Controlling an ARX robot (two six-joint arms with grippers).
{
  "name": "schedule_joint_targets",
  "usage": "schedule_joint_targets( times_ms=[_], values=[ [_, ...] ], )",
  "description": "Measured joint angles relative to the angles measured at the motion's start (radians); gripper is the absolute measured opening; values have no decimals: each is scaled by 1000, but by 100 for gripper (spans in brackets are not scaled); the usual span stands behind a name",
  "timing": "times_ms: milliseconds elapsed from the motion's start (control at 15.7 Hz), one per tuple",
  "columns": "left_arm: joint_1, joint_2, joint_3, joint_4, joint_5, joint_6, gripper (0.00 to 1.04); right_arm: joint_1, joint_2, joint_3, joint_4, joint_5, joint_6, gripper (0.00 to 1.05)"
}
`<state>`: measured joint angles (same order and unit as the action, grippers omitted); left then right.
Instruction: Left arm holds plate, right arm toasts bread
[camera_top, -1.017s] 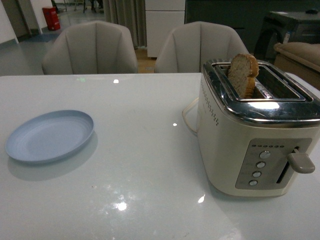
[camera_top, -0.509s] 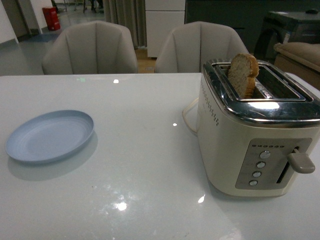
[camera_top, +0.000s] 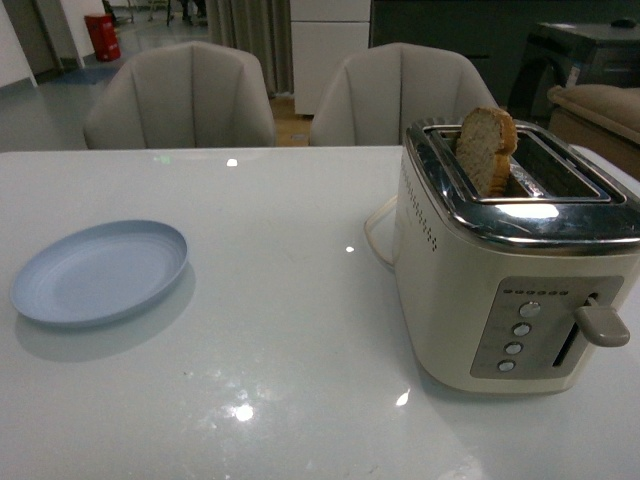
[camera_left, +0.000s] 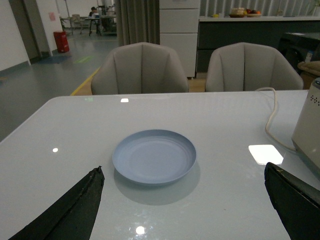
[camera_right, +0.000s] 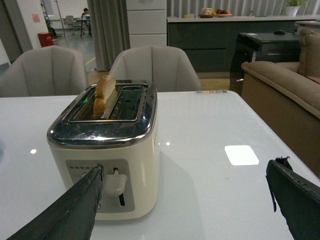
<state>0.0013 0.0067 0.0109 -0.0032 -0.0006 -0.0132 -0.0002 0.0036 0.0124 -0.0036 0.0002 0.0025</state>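
bread (camera_top: 487, 148) stands upright in the toaster (camera_top: 510, 270), in the slot on the side toward the plate, its rounded crusted top well above the chrome rim; the neighbouring slot shows only its dark inside; the toaster is cream with a chrome top, sits on the right part of the white surface (camera_top: 290, 330), and its lever (camera_top: 600, 325) sticks out beside a column of round buttons; a pale cord (camera_left: 272, 117) curls from it across the surface; the plate (camera_top: 100, 272) lies flat and bare on the left part of the surface, well apart from the toaster, touched by nothing; in the left wrist view the left claw (camera_left: 185, 200) is spread wide, its two dark fingers (camera_left: 70, 212) at the lower corners of the frame, with the plate ahead of them and between their lines, not in contact; in the right wrist view the right claw (camera_right: 187, 205) is likewise spread wide and holds nothing, one finger (camera_right: 70, 210) overlapping the toaster's front near the lever in the frame, though i cannot tell if it touches; two grey chairs (camera_top: 180, 98) stand behind the far edge of the surface; neither arm shows in the front view.
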Motion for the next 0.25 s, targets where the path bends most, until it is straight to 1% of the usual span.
schedule_joint_targets(
  times_ms=[254],
  values=[
    [0,0,0,0,0,0,98,0,0,0,0,0,0,98]
  ],
)
